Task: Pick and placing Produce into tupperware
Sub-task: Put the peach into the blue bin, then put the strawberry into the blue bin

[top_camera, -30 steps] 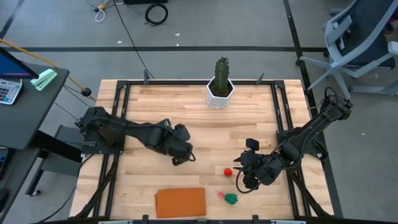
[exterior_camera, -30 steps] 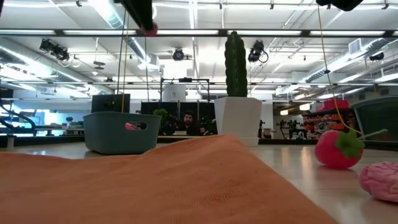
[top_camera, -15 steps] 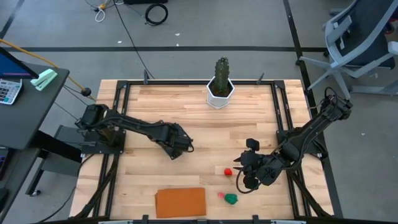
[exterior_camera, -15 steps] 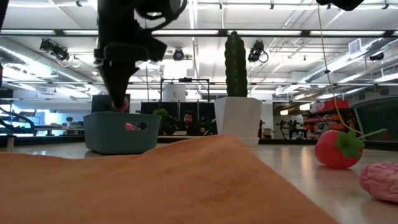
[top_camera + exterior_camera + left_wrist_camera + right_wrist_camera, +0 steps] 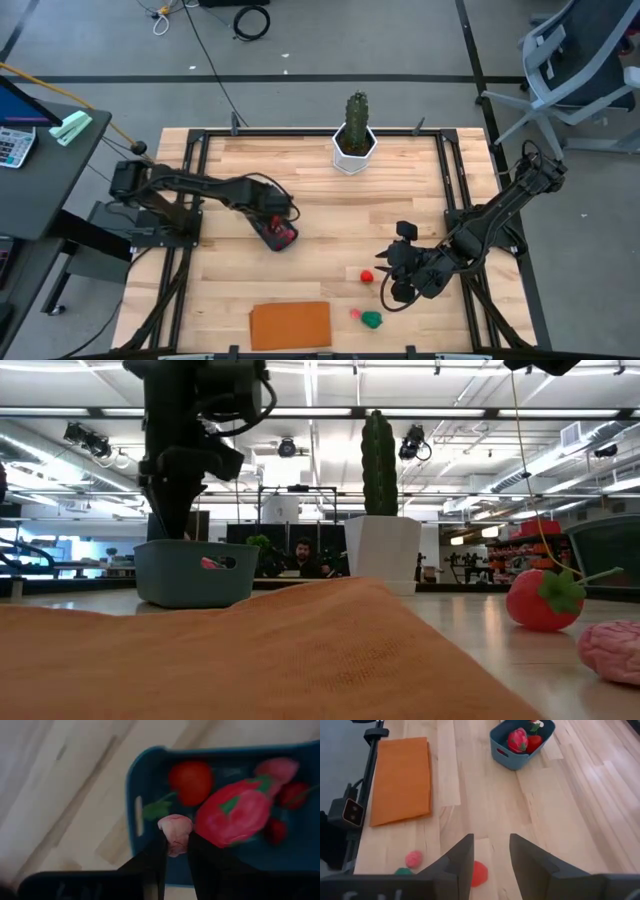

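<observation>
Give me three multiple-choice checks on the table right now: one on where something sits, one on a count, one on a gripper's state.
1. Where is the flat orange rectangular board?
A. beside the cactus pot
B. at the table's near edge, left of the loose produce
C. under the container

2. How many loose toy produce pieces lie outside the small teal-blue plastic container?
A. one
B. three
C. five

3. What is the left gripper doing?
A. jaws wide open, empty
B. parked off the table
C. jaws shut on a small pink toy piece above the container

Answers:
1 B: the high view shows it there.
2 B: a red, a pink and a green piece.
3 C: the left wrist view shows it pinched.
</observation>
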Tool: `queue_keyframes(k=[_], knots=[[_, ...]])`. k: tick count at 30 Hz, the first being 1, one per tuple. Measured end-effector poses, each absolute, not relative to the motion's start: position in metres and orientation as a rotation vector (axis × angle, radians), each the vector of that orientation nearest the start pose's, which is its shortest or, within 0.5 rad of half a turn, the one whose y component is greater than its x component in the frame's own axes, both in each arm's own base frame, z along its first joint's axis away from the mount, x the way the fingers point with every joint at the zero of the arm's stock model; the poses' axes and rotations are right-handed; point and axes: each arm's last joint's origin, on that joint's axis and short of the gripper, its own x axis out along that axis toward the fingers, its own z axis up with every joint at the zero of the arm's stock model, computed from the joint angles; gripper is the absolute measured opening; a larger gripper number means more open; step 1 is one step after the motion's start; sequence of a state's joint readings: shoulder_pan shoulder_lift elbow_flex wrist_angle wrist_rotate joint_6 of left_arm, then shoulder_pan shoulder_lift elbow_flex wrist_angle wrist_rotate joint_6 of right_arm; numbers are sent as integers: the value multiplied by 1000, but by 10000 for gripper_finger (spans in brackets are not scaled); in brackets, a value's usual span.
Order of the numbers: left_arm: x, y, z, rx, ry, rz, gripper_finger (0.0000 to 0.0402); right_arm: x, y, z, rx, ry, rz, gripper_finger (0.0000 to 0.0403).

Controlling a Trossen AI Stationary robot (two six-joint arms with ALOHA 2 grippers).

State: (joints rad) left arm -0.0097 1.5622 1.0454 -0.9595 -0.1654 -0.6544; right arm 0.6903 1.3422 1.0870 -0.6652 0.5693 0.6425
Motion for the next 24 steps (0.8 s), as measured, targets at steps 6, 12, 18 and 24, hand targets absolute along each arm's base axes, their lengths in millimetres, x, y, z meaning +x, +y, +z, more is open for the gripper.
queue_keyframes(k=[6,12,18,24], knots=[[266,4,201,-416,1347,461,81,217,158,284,44,720,-141,132],[258,-1,191,-376,1403,439,117,217,157,284,20,713,-149,132],[254,0,185,-368,1419,451,158,217,157,284,9,705,-157,132],[264,0,201,-355,1370,423,181,217,157,284,8,705,-159,132]])
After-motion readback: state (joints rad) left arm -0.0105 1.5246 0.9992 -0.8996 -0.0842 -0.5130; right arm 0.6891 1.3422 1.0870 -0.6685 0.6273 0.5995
